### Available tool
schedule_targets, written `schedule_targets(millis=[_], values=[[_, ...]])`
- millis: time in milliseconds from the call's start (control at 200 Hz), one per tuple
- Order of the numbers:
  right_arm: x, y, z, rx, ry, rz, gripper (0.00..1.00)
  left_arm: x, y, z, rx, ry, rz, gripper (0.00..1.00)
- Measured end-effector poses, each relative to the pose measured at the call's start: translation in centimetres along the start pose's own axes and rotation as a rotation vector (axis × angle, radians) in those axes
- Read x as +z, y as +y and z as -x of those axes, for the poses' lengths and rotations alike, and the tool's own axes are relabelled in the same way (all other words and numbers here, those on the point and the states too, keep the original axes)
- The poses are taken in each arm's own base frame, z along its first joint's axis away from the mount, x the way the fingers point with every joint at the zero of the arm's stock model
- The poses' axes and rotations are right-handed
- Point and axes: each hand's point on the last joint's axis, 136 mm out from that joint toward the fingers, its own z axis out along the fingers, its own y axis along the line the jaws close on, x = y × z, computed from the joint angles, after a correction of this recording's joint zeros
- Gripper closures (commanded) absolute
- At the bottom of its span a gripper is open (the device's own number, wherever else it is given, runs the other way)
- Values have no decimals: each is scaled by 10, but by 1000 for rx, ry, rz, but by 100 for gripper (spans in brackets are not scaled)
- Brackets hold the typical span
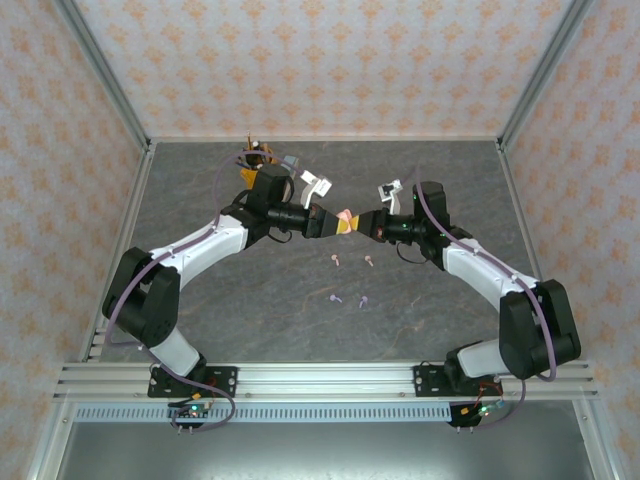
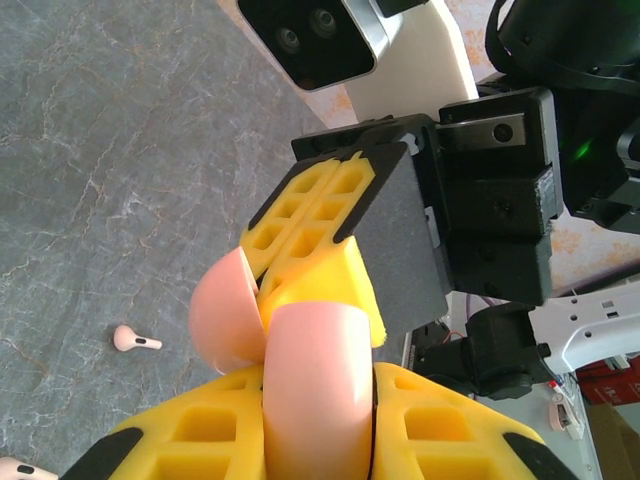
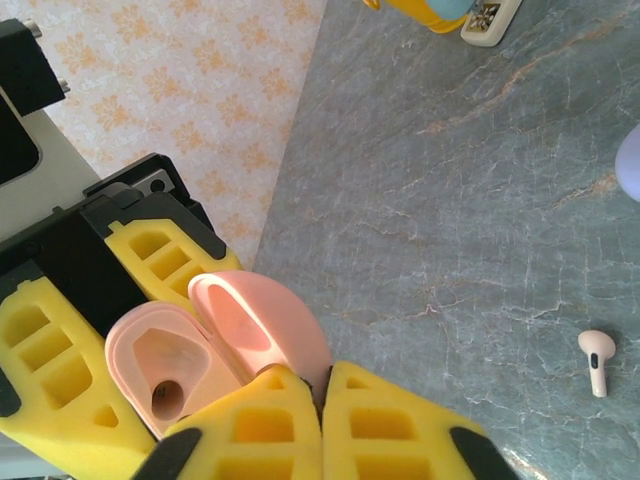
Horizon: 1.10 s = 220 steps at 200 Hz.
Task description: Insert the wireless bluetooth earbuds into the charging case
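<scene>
Left pincer (image 1: 335, 222) clamps the pink charging case (image 1: 346, 216) above the bench (image 1: 200, 180) centre. Right pincer (image 1: 358, 224) pinches its open lid (image 3: 265, 325). Four earbuds (image 1: 338, 260) lie loose towards the near edge.

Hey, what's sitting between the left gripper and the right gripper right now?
The pink charging case, hinged open. In the top view it bridges the left gripper and right gripper, each shut on one half.

From my remote seat, peach flowered walls (image 1: 300, 60) fill the top and sides of the frame. A grey marbled tabletop (image 1: 420, 330) sits mid-frame (evenly lit), with metal posts (image 1: 100, 70) at the upper corners and a rail (image 1: 330, 378) along the bottom.
</scene>
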Motion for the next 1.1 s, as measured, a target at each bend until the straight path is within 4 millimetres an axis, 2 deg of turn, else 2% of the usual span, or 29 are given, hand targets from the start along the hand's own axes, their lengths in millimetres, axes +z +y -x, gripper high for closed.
schedule_targets(millis=[430,525,581,701,781,946,1021,1101], values=[[-4,-13,8,-3,-30,-106,100,7,10,-2,-7,0,44,41],[-6,-15,13,-21,-44,-146,100,5,15,-1,-8,-4,70,26],[-8,-17,15,-31,-48,-174,100,1,18,4,-7,-10,86,15],[-10,-22,22,-64,-45,-234,100,-13,23,21,7,-28,124,5],[-10,-24,29,-100,-32,-275,100,-27,20,40,24,-38,145,3],[-6,-33,44,-205,23,-366,100,-52,3,86,122,-37,175,5],[-3,-37,47,-255,58,-405,100,-56,-3,95,154,-11,177,9],[0,-40,46,-302,100,-431,100,-55,-2,95,156,39,163,14]])
